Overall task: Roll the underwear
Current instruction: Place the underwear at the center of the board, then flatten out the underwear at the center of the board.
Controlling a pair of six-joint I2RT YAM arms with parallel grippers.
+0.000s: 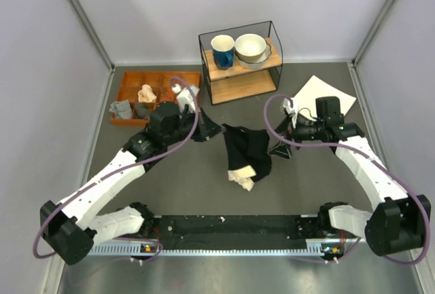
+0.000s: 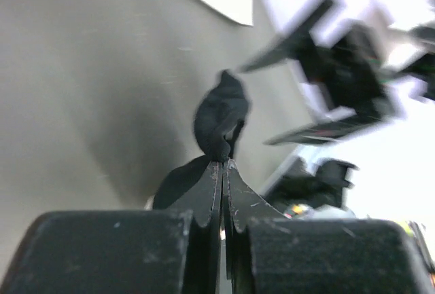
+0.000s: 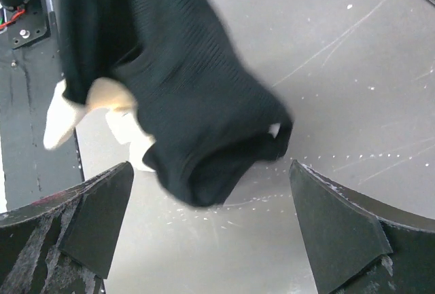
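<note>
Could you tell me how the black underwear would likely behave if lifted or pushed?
Probably floppy: the underwear is crumpled into soft folds and keeps no shape. Likely light, since it looks like thin knit fabric in the right wrist view. Pushed, it would probably bunch up rather than slide whole, given its loose, folded-over edges.

Back left on grey surface: wooden tray w/ compartments, holding small rolled garments: beige one, grey one, dark one. Back centre: black wire rack w/ wood shelves; blue mug beside stacked white bowls on top shelf. White paper sheet at right.
</note>
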